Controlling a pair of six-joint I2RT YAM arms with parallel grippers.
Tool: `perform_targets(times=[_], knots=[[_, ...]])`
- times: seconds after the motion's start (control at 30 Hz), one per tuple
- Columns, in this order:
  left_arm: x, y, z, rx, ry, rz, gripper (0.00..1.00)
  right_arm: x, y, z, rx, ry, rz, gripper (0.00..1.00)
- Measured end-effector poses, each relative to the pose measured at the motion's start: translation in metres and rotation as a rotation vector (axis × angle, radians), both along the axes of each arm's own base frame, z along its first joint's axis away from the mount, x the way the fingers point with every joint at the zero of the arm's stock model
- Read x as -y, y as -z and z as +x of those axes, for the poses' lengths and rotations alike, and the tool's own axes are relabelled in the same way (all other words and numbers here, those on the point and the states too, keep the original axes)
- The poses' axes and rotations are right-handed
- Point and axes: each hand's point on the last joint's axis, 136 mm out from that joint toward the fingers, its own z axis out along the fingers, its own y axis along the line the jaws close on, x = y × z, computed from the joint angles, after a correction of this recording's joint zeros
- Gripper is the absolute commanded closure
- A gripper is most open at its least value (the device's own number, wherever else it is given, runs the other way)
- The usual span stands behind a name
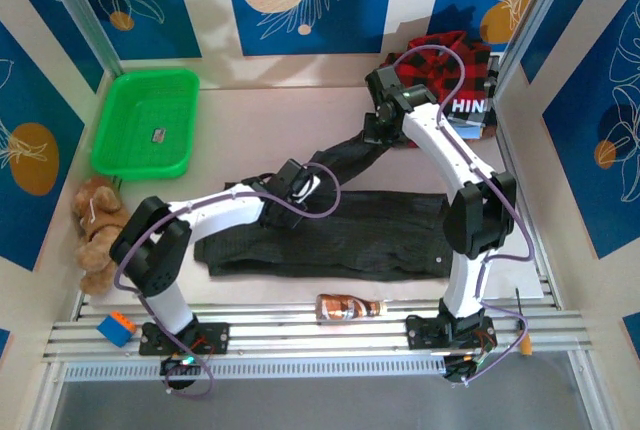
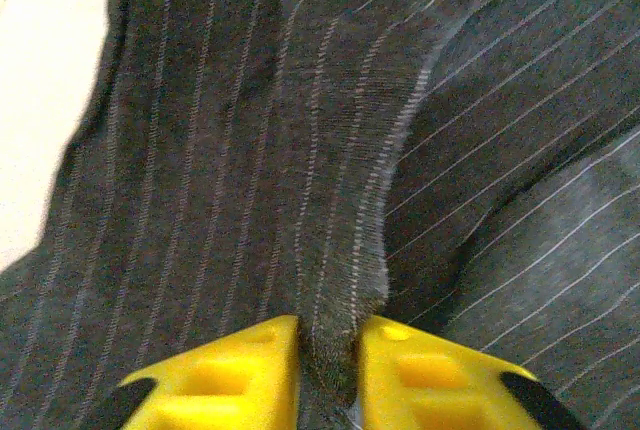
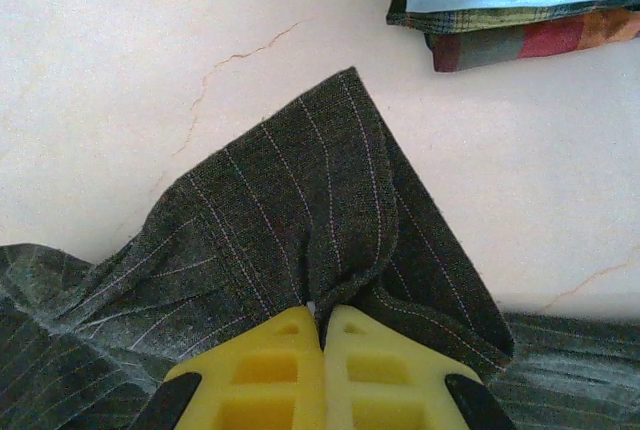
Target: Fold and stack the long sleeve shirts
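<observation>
Down at the near edge, a small brown plastic bottle [image 1: 350,307] is lying on its side on the metal rails, and an orange and blue block [image 1: 116,327] is sitting off at the left corner. Just past the rails, the dark charcoal pinstriped long sleeve shirt [image 1: 340,240] is stretching across the middle of the pale worktop [image 1: 270,120], body flat. One sleeve [image 1: 350,153] is running up and away to the right.

The left gripper [image 1: 303,188] is sitting at the shirt's far edge. In its wrist view the left gripper [image 2: 330,365] is pinching a raised ridge of the striped cloth [image 2: 340,200] between its yellow fingers [image 2: 240,375].

A brown plush toy [image 1: 97,230] is slumping at the left wall.

Further out, the right gripper [image 1: 378,132] is at the end of that sleeve. Seen from the wrist, the right gripper [image 3: 322,345] is pressing its fingers [image 3: 380,370] tight together on a pinch of the sleeve [image 3: 320,200], whose cuff is pointing away across the bare worktop.

Beyond it, a stack of folded cloth [image 3: 500,10] is resting, light blue over plaid.

At the far left, a green plastic basket [image 1: 145,80] is sitting right next to the plush toy. In the far right corner, a red-and-black plaid shirt [image 1: 440,65] is bunching up against the wall.
</observation>
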Motion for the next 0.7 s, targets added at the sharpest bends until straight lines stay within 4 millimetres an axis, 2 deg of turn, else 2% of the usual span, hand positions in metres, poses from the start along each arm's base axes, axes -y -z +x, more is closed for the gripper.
perform_targets(times=[0.1, 0.27, 0.4, 0.6, 0.63, 0.7], knots=[[-0.014, 0.000, -0.006, 0.017, 0.015, 0.042, 0.80, 0.008, -0.006, -0.005, 0.007, 0.012, 0.008, 1.00], [-0.025, -0.020, -0.016, 0.066, 0.052, 0.038, 0.80, 0.029, -0.002, -0.018, -0.014, 0.048, 0.007, 1.00], [-0.030, -0.029, -0.023, 0.090, 0.076, 0.027, 0.80, 0.043, 0.016, -0.036, -0.061, 0.073, 0.001, 1.00], [-0.038, -0.018, -0.034, 0.063, 0.092, 0.046, 0.81, 0.058, 0.047, -0.061, -0.138, 0.113, -0.006, 1.00], [-0.040, -0.015, -0.036, 0.056, 0.091, 0.051, 0.79, 0.059, 0.050, -0.064, -0.147, 0.118, -0.004, 1.00], [-0.044, -0.010, -0.037, 0.042, 0.067, 0.047, 0.67, 0.060, 0.054, -0.066, -0.155, 0.123, 0.000, 1.00]])
